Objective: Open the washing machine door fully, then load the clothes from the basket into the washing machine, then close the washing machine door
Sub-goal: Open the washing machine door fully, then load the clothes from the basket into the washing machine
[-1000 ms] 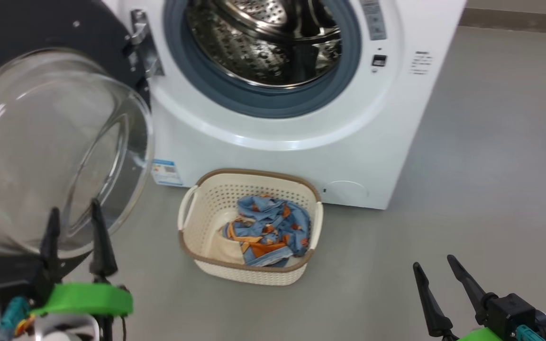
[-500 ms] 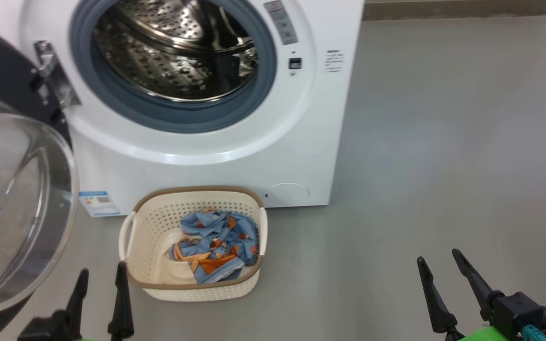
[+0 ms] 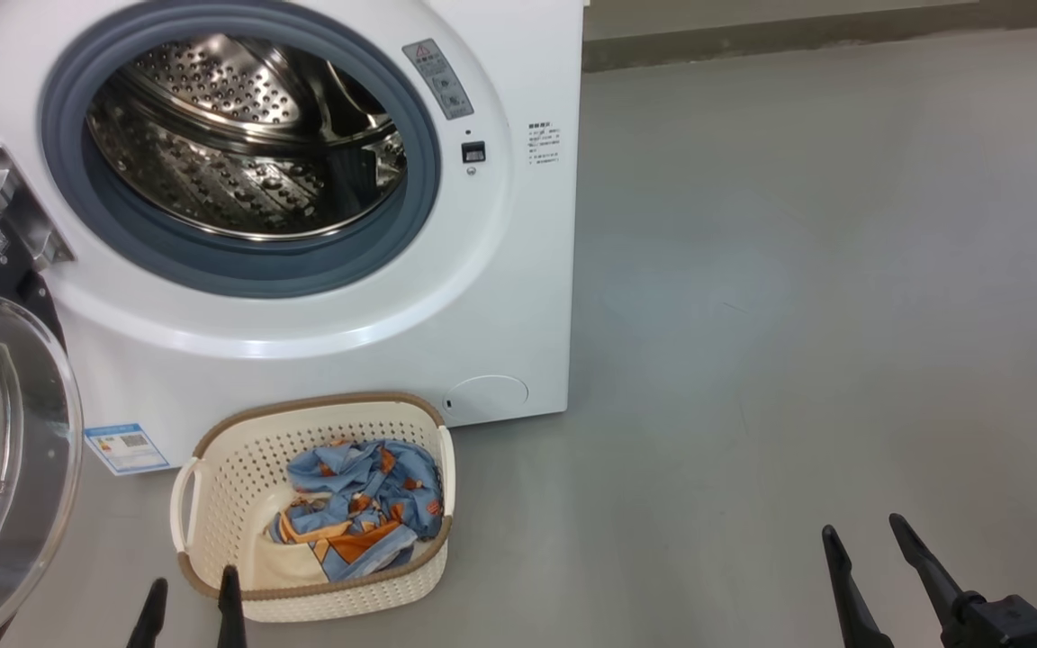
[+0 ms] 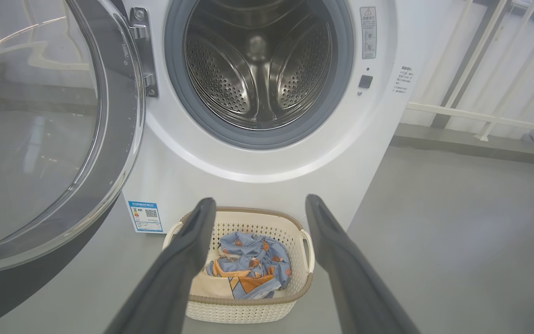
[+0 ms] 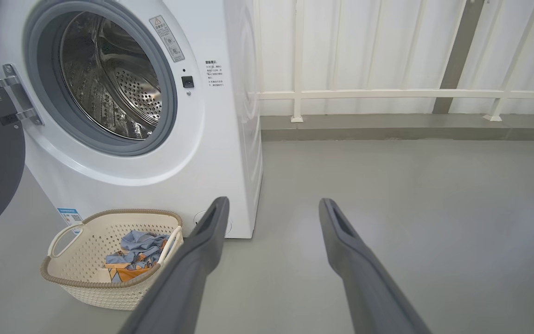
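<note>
- The opening step is being judged complete: the washing machine door is being seen swung wide on its metal hinge, to the left of the washing machine, with the mouth fully exposed.
- Loading is being judged not yet begun: the drum is being shown empty, and the clothes are being found heaped in the basket, which is set on the floor just in front of the washing machine, below its opening.
- Two steps are being counted as outstanding: the garments are to be moved into the drum, and then the door is to be shut.
- The left end effector is being carried with its fingers spread wide and nothing between them, just beyond the basket's side farthest from the washing machine and pointed toward it.
- The right end effector is likewise being carried wide apart and empty, over bare floor well off to the right of the washing machine.
- Materials are being noted:
  - The washing machine is a white, glossy box with a grey rubber ring around a perforated, ribbed steel drum.
  - The door is a bulging bowl of clear glass in a dark rim.
  - The basket is cream plastic, rectangular with rounded corners, with pierced walls, a brown woven-look rim and side handles.
  - The clothes are soft, crumpled blue fabric with an orange and cream pattern, and a plain cream cloth is tucked beside it.
  - The floor is smooth, matt grey.
</note>
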You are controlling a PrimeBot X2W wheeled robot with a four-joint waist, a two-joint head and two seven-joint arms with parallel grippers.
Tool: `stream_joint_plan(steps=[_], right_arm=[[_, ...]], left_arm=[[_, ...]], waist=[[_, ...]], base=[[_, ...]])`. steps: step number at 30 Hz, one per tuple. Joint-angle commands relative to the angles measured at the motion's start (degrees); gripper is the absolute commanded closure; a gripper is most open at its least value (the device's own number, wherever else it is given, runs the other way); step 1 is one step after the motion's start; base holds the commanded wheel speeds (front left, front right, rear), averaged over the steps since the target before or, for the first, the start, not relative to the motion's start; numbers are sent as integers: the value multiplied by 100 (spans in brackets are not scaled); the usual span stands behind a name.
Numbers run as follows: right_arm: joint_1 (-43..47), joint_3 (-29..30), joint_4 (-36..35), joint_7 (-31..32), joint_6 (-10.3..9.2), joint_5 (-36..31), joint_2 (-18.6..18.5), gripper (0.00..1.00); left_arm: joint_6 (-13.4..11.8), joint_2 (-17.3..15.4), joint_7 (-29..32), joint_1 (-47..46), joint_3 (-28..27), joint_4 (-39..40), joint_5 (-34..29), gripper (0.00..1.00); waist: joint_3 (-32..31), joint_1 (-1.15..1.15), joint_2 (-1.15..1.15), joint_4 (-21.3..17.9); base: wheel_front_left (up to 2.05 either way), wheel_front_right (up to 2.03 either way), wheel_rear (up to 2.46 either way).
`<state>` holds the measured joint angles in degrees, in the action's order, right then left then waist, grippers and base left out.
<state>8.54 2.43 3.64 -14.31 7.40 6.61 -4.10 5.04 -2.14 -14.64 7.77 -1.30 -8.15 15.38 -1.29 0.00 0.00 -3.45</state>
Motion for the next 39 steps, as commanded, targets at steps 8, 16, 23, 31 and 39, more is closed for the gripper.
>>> stream_joint_plan(steps=[8,16,23,31,39], right_arm=[[-19,-14,-194,-69,9,-113,-25,0],[-11,-22,-177,-69,9,-105,4,0],[-47,-43,-159,-69,9,-67,21,0],[-47,-58,-130,-69,9,-27,25,0],[-63,-59,-125,-69,9,-10,23,0]], left_arm=[[-114,-75,-36,-1,-249,224,-12,0],[-142,-74,-36,17,-218,214,-28,0],[-152,-74,-36,19,-206,111,57,0],[-77,-74,-36,10,-241,-12,17,0],[-147,-74,-36,-4,-305,-74,31,0]], waist=[[-70,0,0,110],[-76,0,0,237],[-69,0,0,276],[-66,0,0,277],[-35,0,0,265]], base=[[0,0,0],[0,0,0],[0,0,0],[55,-55,0],[142,-154,11]])
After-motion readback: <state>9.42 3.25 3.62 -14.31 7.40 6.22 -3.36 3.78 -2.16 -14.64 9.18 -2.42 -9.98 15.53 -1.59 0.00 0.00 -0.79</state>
